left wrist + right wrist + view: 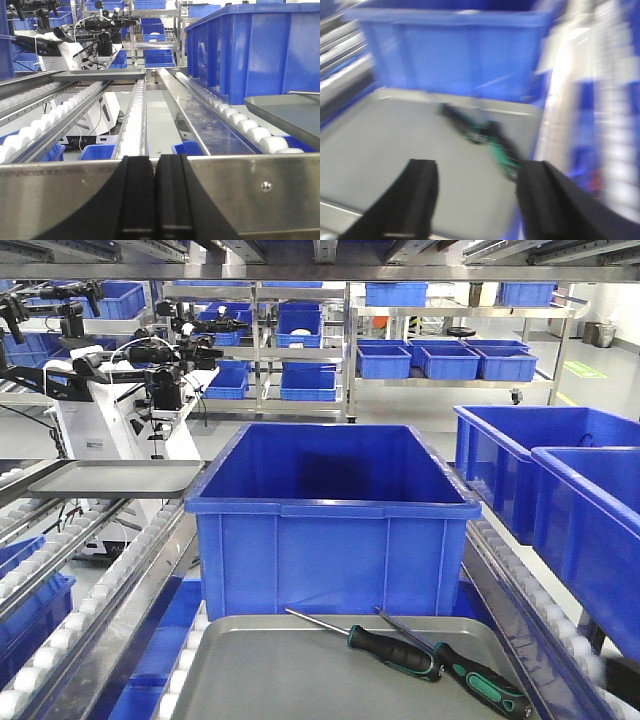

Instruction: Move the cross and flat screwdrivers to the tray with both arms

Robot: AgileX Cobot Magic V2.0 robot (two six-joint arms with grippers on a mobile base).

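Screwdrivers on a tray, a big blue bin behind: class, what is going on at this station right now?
Both screwdrivers lie side by side in the grey tray, in front of the blue bin. Neither gripper holds anything. The right gripper is open above the tray's near edge, its view blurred by motion. The left gripper is shut and empty, off beside the roller rails, away from the tools.

Spread right claw [475, 200] to the near right of screwdrivers [480, 135] in tray [385, 145]
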